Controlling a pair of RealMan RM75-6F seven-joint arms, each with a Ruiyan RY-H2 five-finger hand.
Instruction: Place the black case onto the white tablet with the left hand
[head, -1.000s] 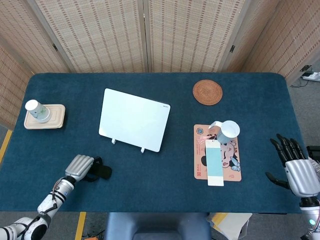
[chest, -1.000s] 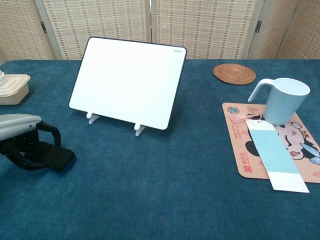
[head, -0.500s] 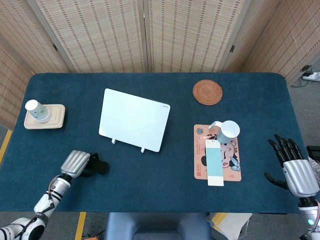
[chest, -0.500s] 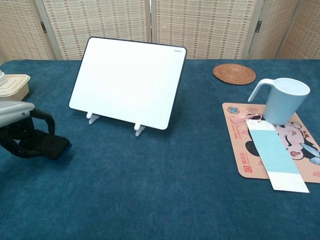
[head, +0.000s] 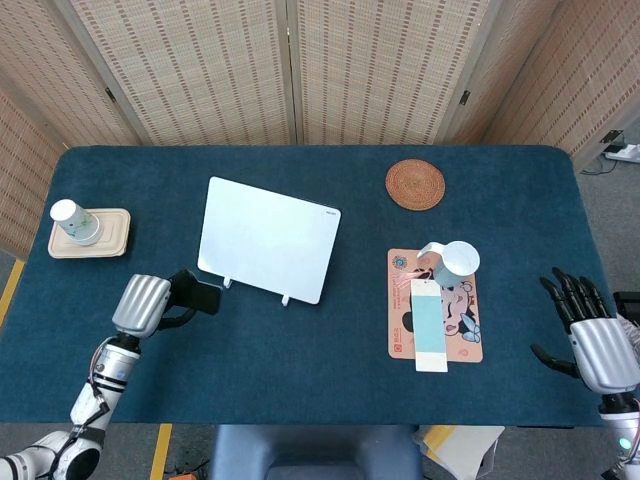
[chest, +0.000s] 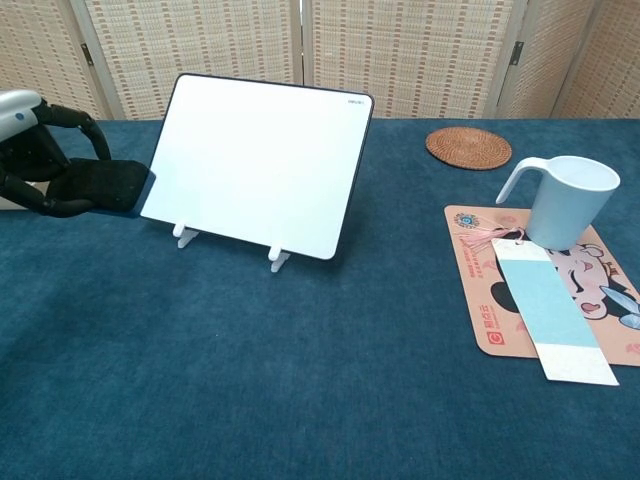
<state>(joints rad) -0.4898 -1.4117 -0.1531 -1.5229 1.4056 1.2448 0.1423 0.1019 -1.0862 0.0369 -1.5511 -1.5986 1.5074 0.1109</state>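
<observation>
The robot's left hand (head: 143, 303) grips the black case (head: 198, 297) clear of the blue surface (head: 300, 360), fingers curled around the case's near end. The case juts from the hand toward the white tablet (head: 267, 237), its far tip just beside the tablet's lower left corner in the head view; the chest view shows the case (chest: 100, 185) level beside the tablet's (chest: 255, 160) left edge. The tablet stands tilted on small white feet. Beyond the hand sits a paper cup (head: 73, 220) on a lidded container (head: 90, 234). Far across the surface, the right hand (head: 590, 335) is released, fingers spread, holding nothing.
</observation>
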